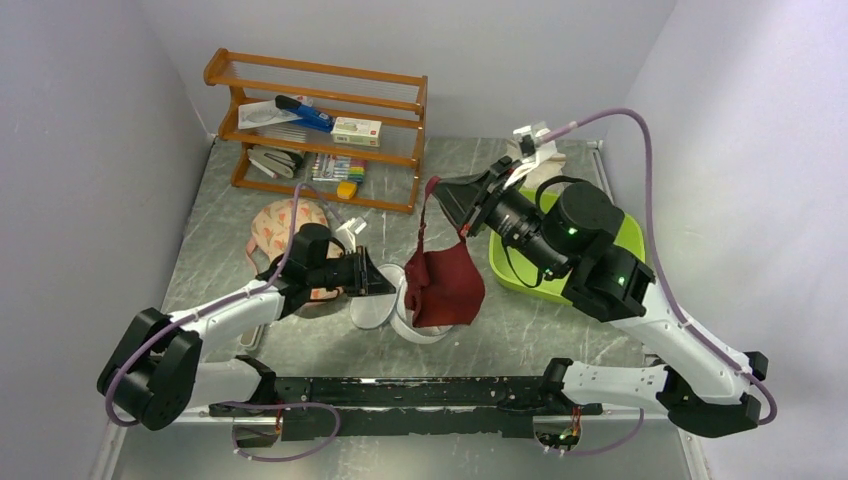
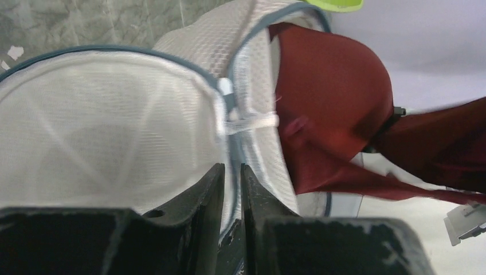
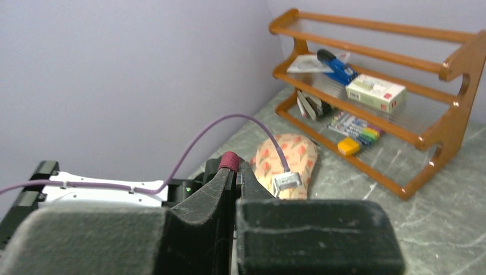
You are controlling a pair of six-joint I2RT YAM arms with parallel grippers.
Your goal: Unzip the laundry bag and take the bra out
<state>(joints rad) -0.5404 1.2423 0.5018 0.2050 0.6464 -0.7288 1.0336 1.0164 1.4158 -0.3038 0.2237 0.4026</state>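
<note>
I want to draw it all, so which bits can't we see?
Top view: the left gripper and bra cover much of the bag.
Right wrist view: only a strap tip shows; the right gripper hides the rest.
Left wrist view: the bra runs off the right edge.
Top view: print on the shelf box is too small.

Top external: hangs above and behind the arm bases, looks down and forward toward the back wall, far enough off to take in the whole table (image 1: 455,165), the wooden rack (image 1: 320,130) and both arms. Left wrist: sits low, faces along the tabletop, pressed very close against the laundry bag (image 2: 114,143) with the bra (image 2: 326,97) just behind it; shares both with the top view. Right wrist: rides higher, faces leftward across the table at middle range; shares the rack, the peach floral item (image 3: 286,160) and the left arm (image 3: 103,192) with the top view.
</note>
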